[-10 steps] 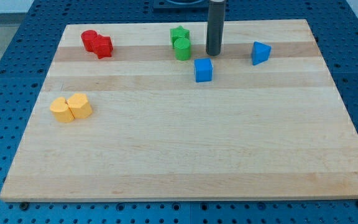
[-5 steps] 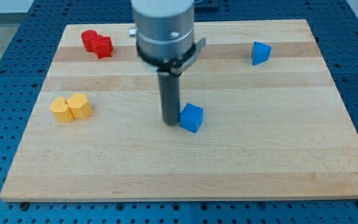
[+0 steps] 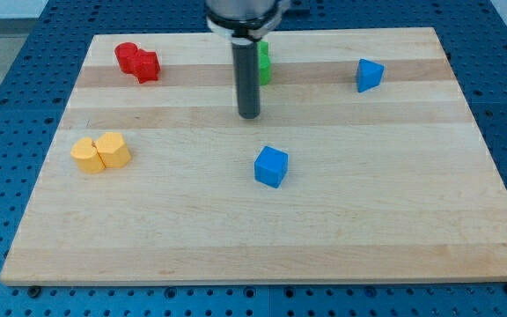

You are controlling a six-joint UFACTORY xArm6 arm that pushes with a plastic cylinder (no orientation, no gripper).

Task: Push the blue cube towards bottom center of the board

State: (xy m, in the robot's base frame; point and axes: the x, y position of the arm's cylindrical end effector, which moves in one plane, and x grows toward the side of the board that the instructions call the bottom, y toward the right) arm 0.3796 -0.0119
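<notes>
The blue cube [image 3: 271, 166] sits on the wooden board [image 3: 262, 238], near the board's middle and turned slightly on its base. My tip [image 3: 249, 115] is above the cube and a little to its left, about a block's width apart from it, not touching. The dark rod rises from the tip to the view's top and hides part of the green blocks.
Two red blocks [image 3: 137, 62] lie together at the top left. Two yellow blocks [image 3: 100, 151] touch at the left edge. Green blocks [image 3: 263, 62] show behind the rod at the top centre. A blue triangular block [image 3: 369, 75] sits at the top right.
The cube was pushed down and left from near the top centre to the board's middle. In the last half second my tip pulled back up the view, away from the cube, which stayed put.
</notes>
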